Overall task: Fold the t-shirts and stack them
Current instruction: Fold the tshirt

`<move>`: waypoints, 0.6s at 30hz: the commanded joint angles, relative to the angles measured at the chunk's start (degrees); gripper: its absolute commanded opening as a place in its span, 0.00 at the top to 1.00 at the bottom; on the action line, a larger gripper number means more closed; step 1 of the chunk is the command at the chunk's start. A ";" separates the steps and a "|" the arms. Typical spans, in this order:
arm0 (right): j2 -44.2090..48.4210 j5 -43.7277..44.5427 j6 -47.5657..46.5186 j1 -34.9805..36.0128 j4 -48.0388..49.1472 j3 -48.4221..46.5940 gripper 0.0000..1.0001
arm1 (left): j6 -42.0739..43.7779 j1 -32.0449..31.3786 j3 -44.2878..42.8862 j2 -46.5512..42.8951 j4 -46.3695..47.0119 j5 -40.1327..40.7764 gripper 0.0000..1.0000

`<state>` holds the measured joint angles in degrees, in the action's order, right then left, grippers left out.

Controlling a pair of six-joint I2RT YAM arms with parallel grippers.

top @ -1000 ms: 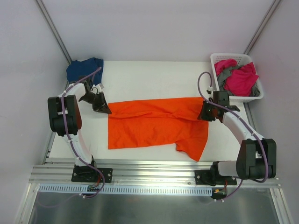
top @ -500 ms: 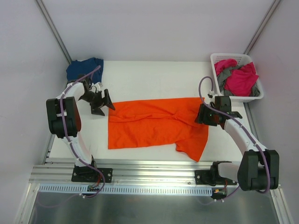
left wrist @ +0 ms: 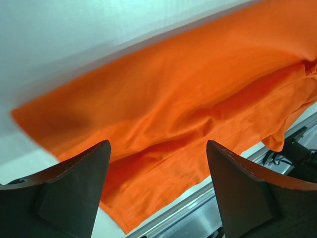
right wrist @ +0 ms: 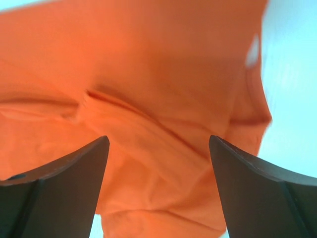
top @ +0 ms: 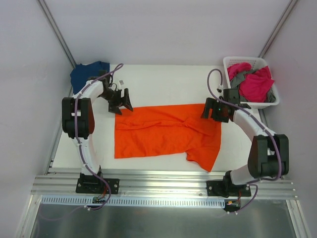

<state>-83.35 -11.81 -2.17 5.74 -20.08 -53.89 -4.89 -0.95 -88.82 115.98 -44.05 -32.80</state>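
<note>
White desk (top: 163,79): you have just released both far corners of the orange t-shirt (top: 163,134); left hand (top: 122,104) and right hand (top: 207,109) hover spread, empty. Fold looks laid.

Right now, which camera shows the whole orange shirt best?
The top camera. It shows the whole orange shirt lying on the table all at once. The left wrist camera sees most of the shirt, with two corners, but not all of it. The right wrist camera sees only a blurry close-up patch.
</note>
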 commanded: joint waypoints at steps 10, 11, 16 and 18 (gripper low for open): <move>-19.47 -1.90 1.03 5.77 2.06 -22.48 0.14 | -1.27 -4.15 -4.17 3.55 -0.86 -2.27 0.21; -21.31 -1.98 1.38 6.47 2.23 -23.27 0.14 | -1.53 -4.15 -4.17 3.46 -0.86 -2.45 0.21; -24.93 -2.69 1.91 8.85 1.71 -26.62 0.15 | -1.71 -4.15 -4.26 4.07 -1.03 -2.62 0.21; -25.37 -2.60 2.00 9.64 1.01 -26.71 0.15 | -1.88 -4.15 -4.35 4.42 -0.86 -2.80 0.21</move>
<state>-108.53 -12.99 -1.08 14.20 -18.26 -78.19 -6.04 -5.19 -91.59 119.81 -43.97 -34.06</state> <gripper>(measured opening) 0.849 0.789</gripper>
